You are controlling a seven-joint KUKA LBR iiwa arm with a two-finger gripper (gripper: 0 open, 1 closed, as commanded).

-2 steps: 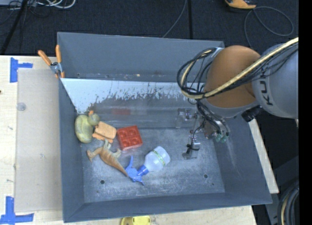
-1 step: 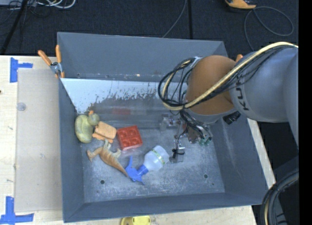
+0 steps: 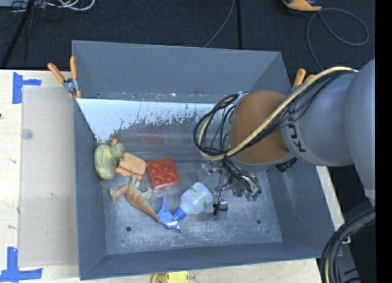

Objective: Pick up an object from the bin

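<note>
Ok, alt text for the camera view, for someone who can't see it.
The gripper hangs low in a grey bin, beside a pale plastic cup. Left of them lie a red block, a blue piece and a green toy.

End effector [image 3: 220, 206] low in bin [image 3: 177, 76], just beside clear plastic cup [image 3: 196, 199]; red block [image 3: 162, 173] near.

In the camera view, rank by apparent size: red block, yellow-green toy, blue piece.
1. red block and yellow-green toy: about equal, so not ranked
2. blue piece: clearly smallest
</note>
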